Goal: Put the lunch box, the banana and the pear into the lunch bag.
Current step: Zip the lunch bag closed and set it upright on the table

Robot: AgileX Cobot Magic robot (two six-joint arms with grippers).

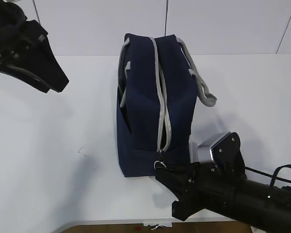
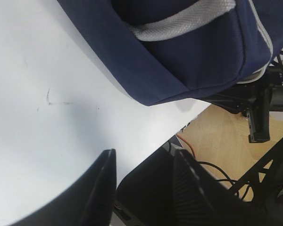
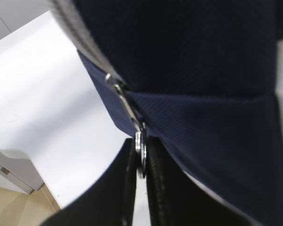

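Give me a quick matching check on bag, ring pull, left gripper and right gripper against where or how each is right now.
Things:
1. bag
2. ring pull
3. left gripper
4. right gripper

States:
A. pinched between two black fingers
B. open, holding nothing, over the table's edge
C. standing on the white table, zipper open
D. shut at the bag's near end

Pairs: 1-C, 2-A, 3-B, 4-D
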